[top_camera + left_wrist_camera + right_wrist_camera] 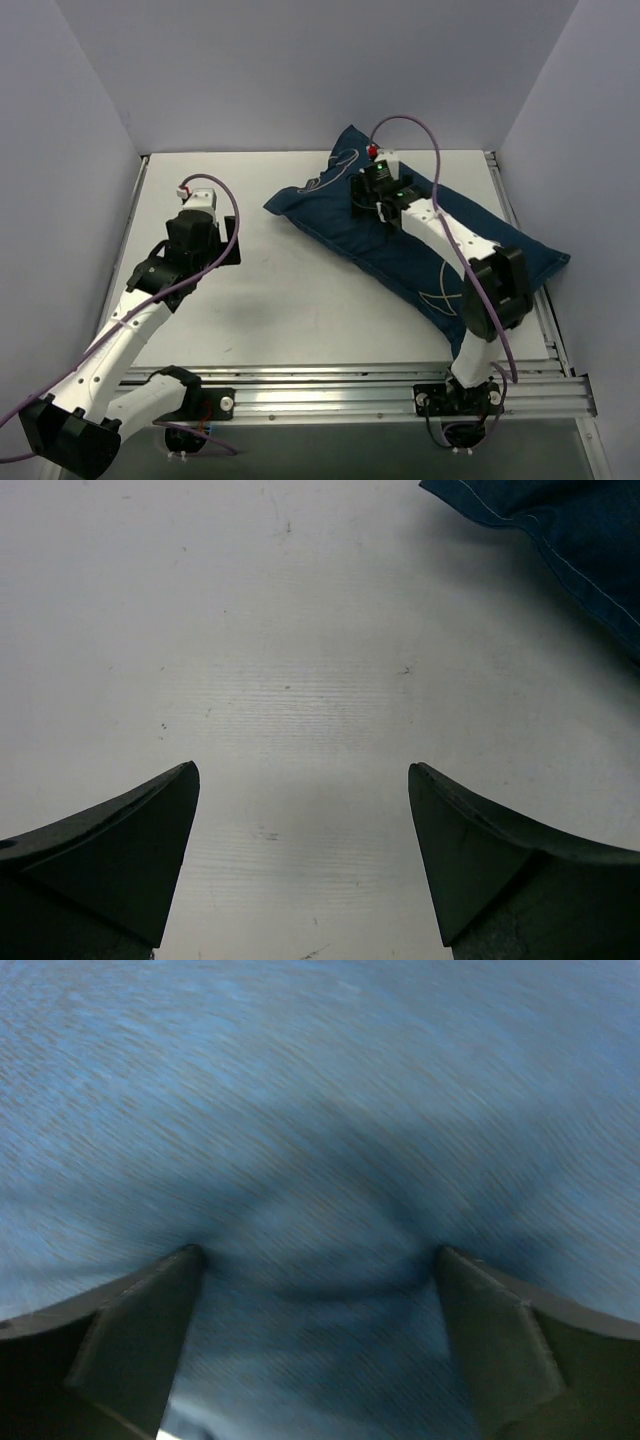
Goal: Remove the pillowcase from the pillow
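Observation:
The navy pillowcase (340, 215) with thin white drawings lies diagonally on the right half of the table, stuffed full. The white pillow is hidden inside it. My right gripper (383, 208) is open and pressed down into the top of the pillowcase near its far end. In the right wrist view the blue fabric (320, 1110) fills the frame and dents between the two spread fingertips (150, 1310). My left gripper (198, 192) is open and empty over the bare table, left of the pillowcase. A corner of the pillowcase (580, 540) shows at the top right of the left wrist view.
White table surface (260, 300) with grey walls on the left, back and right. A metal rail (400, 385) runs along the near edge. The pillowcase's near right corner (555, 258) overhangs the table's right side rail.

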